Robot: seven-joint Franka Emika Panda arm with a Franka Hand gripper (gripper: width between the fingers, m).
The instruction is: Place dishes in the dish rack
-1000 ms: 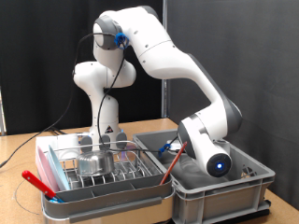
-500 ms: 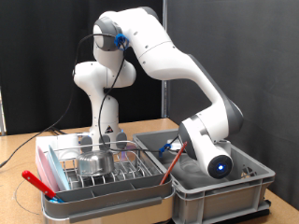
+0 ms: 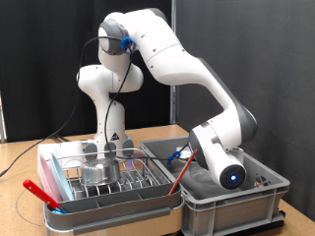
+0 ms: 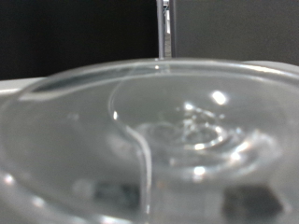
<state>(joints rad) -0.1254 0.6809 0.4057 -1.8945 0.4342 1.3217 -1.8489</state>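
Take the dish rack (image 3: 103, 182) as your landmark: it is the silver wire rack in the shallow white tray (image 3: 59, 202) at the exterior view's lower left, and you can see a shiny metal cup (image 3: 98, 171) lying among its prongs. A red-handled utensil (image 3: 41, 194) rests on the tray's near corner, at the rack's left end in that view. Just beside the rack, on the exterior view's right, stands the deeper grey tub (image 3: 231, 205), and a second thin red-handled utensil (image 3: 181, 176) leans across the edge between the two. Your arm's wrist end (image 3: 221, 162) reaches down into that tub, so the gripper itself is hidden below the rim in the exterior view, and you cannot tell how its jaws stand. The wrist view is almost filled by a clear bowl, very close to the lens and blurred; whether the fingers touch it cannot be made out.
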